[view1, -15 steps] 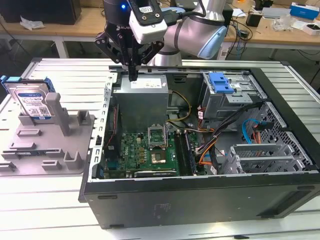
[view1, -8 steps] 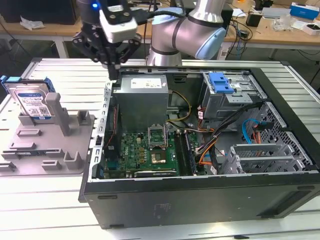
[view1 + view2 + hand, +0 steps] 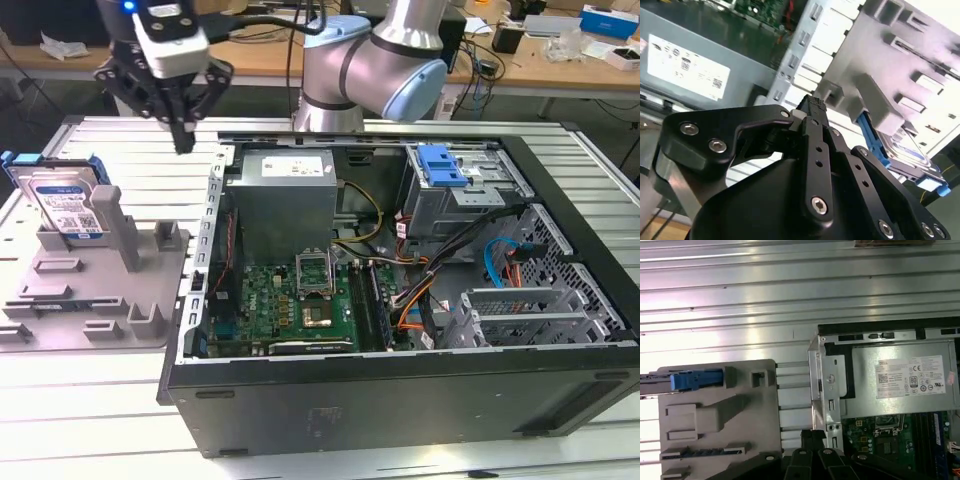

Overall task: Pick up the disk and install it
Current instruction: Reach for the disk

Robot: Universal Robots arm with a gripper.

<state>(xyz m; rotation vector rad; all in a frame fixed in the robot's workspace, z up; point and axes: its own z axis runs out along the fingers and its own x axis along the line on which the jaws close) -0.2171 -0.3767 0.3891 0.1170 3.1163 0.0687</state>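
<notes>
Open computer case (image 3: 400,412) — grey fixture (image 3: 100,300) beside (motherboard (image 3: 285,300) inside)

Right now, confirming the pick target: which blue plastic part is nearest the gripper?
The blue bracket framing the disk, in the grey fixture outside the case; the blue latch sits inside it, farther off.

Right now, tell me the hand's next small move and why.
Probably shift the hand toward the exterior view's left until it is above the disk. The hand is shut and holds nothing, and it hangs between the grey fixture and the computer case. The disk stands on edge in the fixture, untouched, so the pick-up has not begun.
</notes>
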